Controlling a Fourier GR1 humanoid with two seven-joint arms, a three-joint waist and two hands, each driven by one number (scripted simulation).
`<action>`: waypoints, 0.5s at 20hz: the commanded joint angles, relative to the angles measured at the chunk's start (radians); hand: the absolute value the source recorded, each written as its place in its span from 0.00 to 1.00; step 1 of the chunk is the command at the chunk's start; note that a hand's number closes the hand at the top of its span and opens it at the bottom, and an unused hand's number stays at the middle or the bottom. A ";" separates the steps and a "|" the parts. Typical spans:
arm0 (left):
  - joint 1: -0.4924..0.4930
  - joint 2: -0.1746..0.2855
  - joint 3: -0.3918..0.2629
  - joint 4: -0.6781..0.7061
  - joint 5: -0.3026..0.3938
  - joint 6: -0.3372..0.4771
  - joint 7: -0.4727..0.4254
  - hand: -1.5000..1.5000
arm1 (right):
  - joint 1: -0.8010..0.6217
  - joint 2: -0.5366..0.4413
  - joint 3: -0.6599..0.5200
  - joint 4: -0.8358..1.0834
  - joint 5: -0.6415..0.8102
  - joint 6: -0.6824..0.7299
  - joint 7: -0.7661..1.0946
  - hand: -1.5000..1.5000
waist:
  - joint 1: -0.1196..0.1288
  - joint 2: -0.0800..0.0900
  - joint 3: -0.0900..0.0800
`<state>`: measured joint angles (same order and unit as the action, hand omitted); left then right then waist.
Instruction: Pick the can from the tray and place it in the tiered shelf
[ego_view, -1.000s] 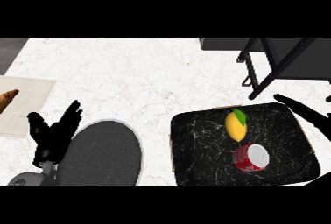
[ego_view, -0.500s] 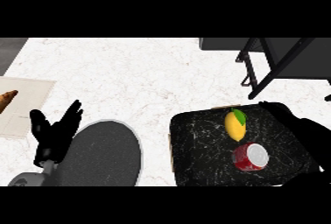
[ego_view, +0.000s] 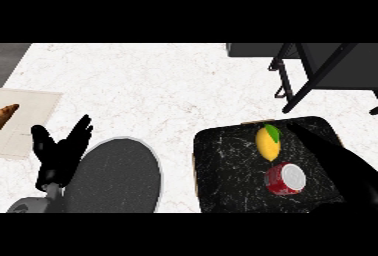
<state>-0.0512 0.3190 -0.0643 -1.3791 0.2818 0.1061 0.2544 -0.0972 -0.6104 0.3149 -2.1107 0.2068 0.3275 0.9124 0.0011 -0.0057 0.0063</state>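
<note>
A red can with a white top lies on the black marbled tray at the lower right. Just above it on the tray sits a yellow lemon with a green leaf. My right hand reaches over the tray's right side, fingers straight, just right of the can and apart from it. The black tiered shelf stands at the top right. My left hand rests open at the lower left, fingers up.
A grey round plate lies beside my left hand. A pale cutting board with a piece of bread sits at the left edge. White marble counter spreads across the middle.
My right hand has moved left and down from the tray's far right corner to over the tray, close to the can. The left hand has stayed still.
</note>
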 joint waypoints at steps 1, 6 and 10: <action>0.004 -0.049 -0.005 0.059 -0.038 0.007 -0.031 0.50 | 0.010 0.070 0.032 0.040 0.094 0.009 -0.002 0.00 | -0.001 0.006 -0.006; 0.019 -0.045 0.005 0.049 -0.041 -0.009 -0.011 0.50 | -0.051 0.130 0.082 0.156 0.213 -0.003 -0.016 0.00 | 0.004 0.007 -0.006; 0.032 -0.032 0.033 0.013 -0.029 -0.038 0.007 0.50 | 0.044 0.120 0.057 0.169 0.300 -0.035 -0.124 0.00 | 0.000 0.006 -0.006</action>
<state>-0.0431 0.2929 -0.0373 -1.3853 0.2538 0.0879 0.2440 -0.0738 -0.5222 0.3521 -1.9945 0.4093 0.3231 0.8447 0.0013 -0.0062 0.0072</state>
